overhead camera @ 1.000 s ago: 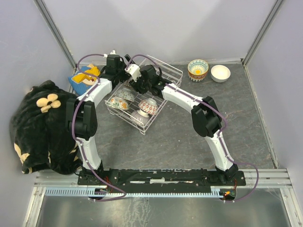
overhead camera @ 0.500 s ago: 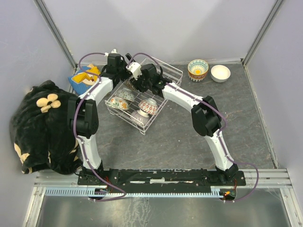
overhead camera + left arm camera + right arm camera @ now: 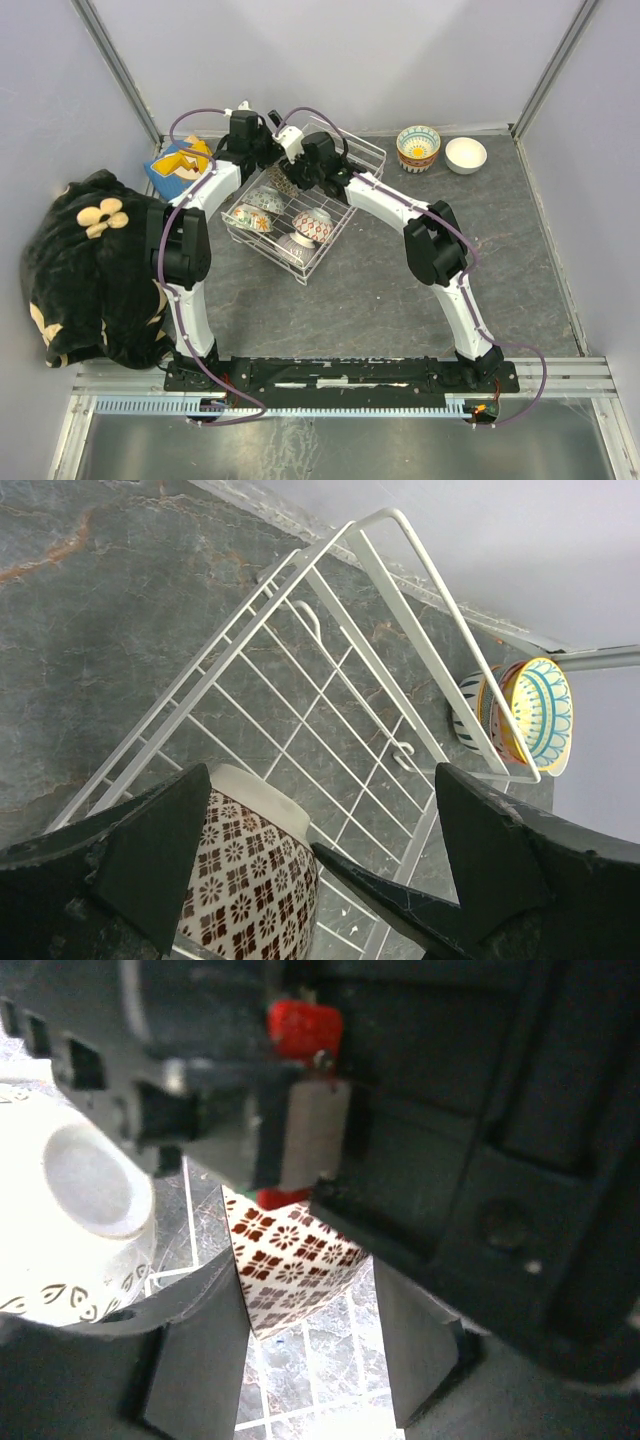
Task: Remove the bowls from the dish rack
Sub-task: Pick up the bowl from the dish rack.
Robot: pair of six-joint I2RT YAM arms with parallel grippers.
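Two black-and-white robot arms meet over the rectangular white wire-grid dish rack [image 3: 362, 165], which sits askew on the grey stone-look tabletop [image 3: 400, 310] at the centre of the overhead view. From above we count four small round ceramic bowls in the rack's lower-left half, among them a white bowl with a red-patterned outside [image 3: 313, 226].

A fifth one, a brown-and-white flower-tile ceramic bowl [image 3: 255, 880], lies on the rack's wires at the lower left of the left wrist view. In the overhead view the arms partly hide it.

The left gripper [image 3: 322, 775] hangs above this bowl with its jaws spread wide, holding nothing.

In the right wrist view the same bowl shows at mid-frame. The right gripper [image 3: 305, 1275] stands with one finger on either side of it. Its jaws are part-way apart, and we cannot tell whether they press the bowl or only flank it.

At the left of that frame lies an upturned white ceramic bowl with a leaf-print band [image 3: 70, 1210]. The black housing of the left arm [image 3: 450, 1110] fills the top.

Two bowls are outside the rack, on the table at the upper right of the overhead view and well apart from it. They are a teal-and-yellow patterned bowl [image 3: 418, 147] and, just beside it, a plain white bowl [image 3: 466, 155].

A black plush heap with a cream flower [image 3: 90, 265] fills the left edge. A blue-and-yellow object [image 3: 178, 165] lies at the upper left, near the rack.
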